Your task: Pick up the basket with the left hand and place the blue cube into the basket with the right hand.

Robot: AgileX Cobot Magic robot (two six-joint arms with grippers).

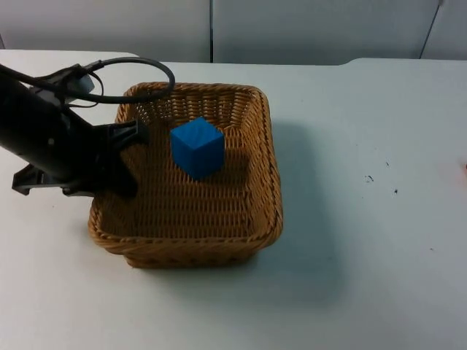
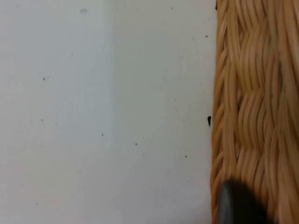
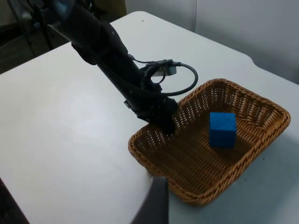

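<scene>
one basket point(image 1: 191, 219), one blue cube point(image 1: 197, 148)

The left gripper point(image 1: 125, 182) reaches low from the left, fingers pointed down.

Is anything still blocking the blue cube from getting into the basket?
Nothing visible does: the blue cube already sits on the floor of the basket, apart from its walls. The left tool is at the basket's left rim. The right tool's fingertip is held high, well away from the basket.
</scene>
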